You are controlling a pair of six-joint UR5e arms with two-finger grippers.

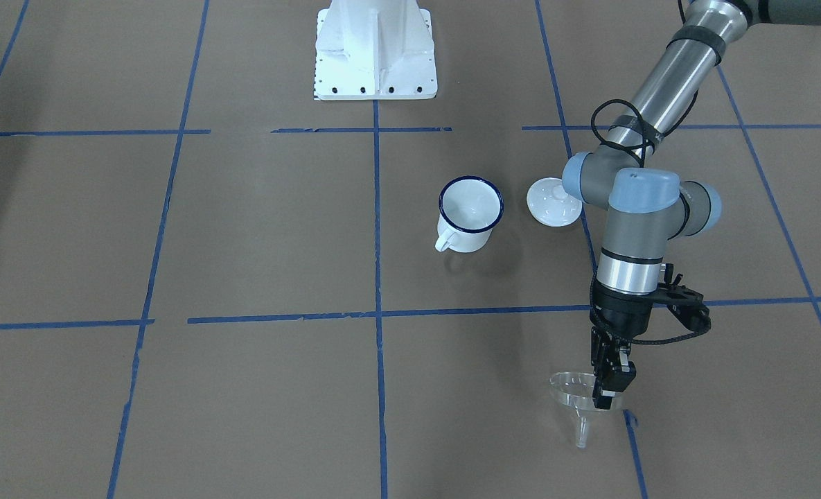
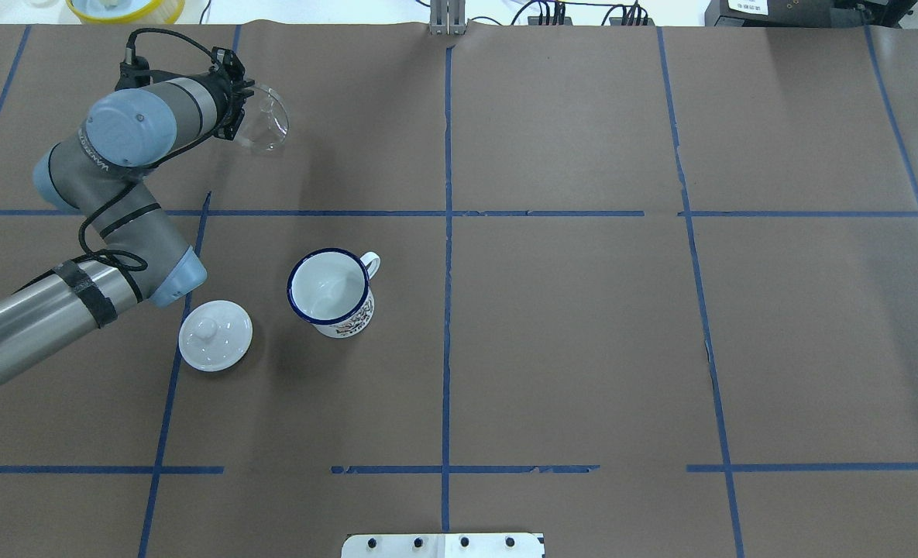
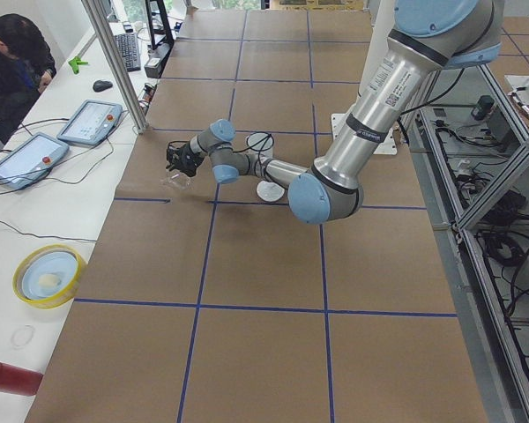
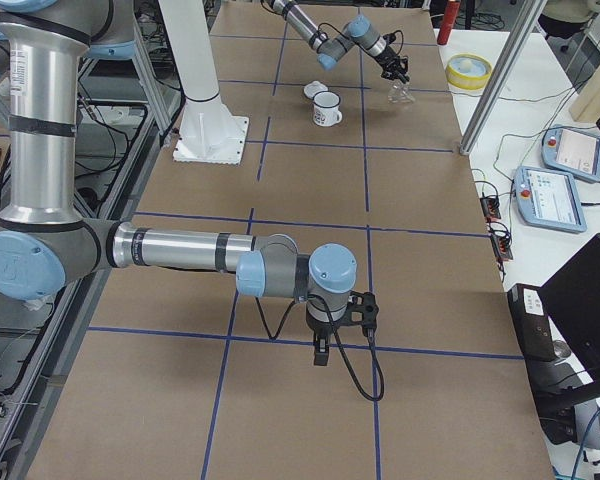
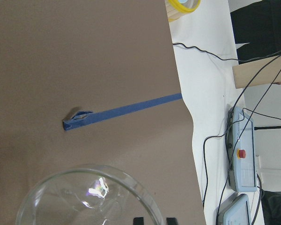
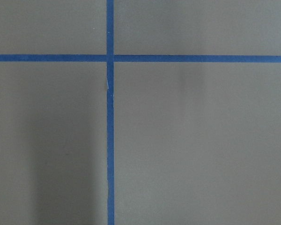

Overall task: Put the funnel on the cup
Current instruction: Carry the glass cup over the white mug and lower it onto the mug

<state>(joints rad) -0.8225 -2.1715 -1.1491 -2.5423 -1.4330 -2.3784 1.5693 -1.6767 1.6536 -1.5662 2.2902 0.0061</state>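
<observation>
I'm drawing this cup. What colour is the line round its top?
Dark blue, round a white cup. The overhead view shows it best.

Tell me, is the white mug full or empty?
Empty. The overhead view looks down into the cup and shows only its bare white inside, with nothing resting on its rim.

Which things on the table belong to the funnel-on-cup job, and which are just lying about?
Job: funnel, held at its rim by the left gripper; cup.
Lying about: white knobbed lid, beside the cup.
</observation>
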